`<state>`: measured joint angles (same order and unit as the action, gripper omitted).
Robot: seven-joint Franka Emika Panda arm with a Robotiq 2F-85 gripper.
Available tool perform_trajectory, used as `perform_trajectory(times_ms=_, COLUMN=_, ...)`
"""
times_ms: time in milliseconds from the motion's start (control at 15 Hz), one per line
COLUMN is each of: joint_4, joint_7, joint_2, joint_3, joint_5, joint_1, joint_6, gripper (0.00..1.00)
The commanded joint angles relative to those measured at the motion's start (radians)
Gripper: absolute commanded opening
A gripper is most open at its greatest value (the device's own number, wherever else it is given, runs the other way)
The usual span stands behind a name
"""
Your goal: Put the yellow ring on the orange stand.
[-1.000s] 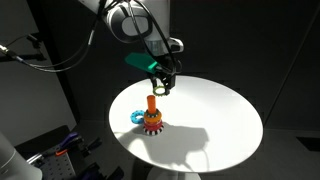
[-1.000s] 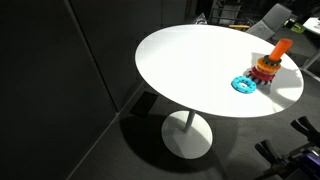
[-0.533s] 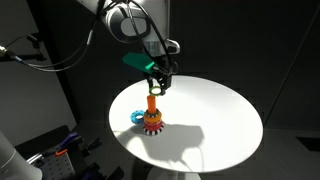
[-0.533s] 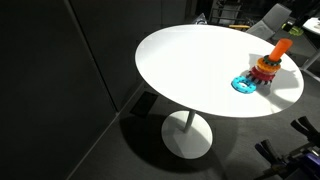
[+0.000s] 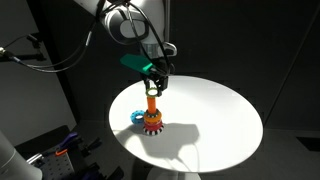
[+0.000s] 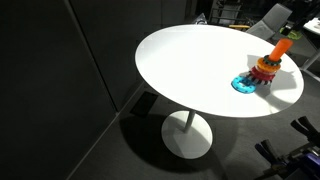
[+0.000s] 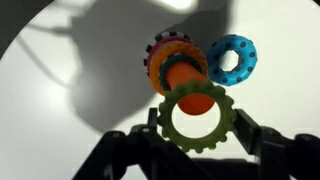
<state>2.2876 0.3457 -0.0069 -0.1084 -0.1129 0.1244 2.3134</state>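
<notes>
Jaws stand spread to the width of the yellow ring (image 7: 165, 120) and press on its toothed outer edge from both sides, so the gripper (image 7: 195, 120) has the ring pinched flat at the lower centre of the wrist view. In both exterior views the round white table (image 5: 220, 115) fills most of the lit area, with dark room on every side of its rim. In an exterior view its bare top (image 6: 190, 70) runs wide toward the left of the frame, while the toys sit close to the right edge of the frame. The arm (image 5: 130, 22) comes down from the upper centre of the frame, and the gripper (image 5: 155, 88) hangs directly over the orange stand (image 5: 152, 110), which is on the left part of the table with open white surface to its right. In the wrist view the stand (image 7: 180, 78) is an orange peg rising from a base of dark, red and yellow toothed discs (image 7: 165, 55) at upper centre. The held ring overlaps the peg, whose orange top shows through the ring's open centre. Whether ring and peg touch I cannot tell. The ring is yellow-green with a bumpy, gear-like edge and a round hole, about as wide as the stand's base. A blue ring (image 7: 249, 62) lies flat on the table just beside the base, at the upper right of the wrist view, and shows at the base's left in an exterior view (image 5: 133, 117).
</notes>
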Motion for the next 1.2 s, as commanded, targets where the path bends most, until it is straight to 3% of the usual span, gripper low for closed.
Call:
perform_trajectory(times_ms=0, joint_4=0.01, joint_7=-0.01, joint_2=-0.002, joint_3=0.0, joint_5=0.008, joint_1=-0.007, joint_6=-0.008, gripper=0.49)
perform_trajectory(times_ms=1133, joint_4=0.017, joint_7=-0.043, joint_2=0.037, joint_3=0.004, joint_5=0.063, joint_1=-0.008, joint_6=0.017, gripper=0.49)
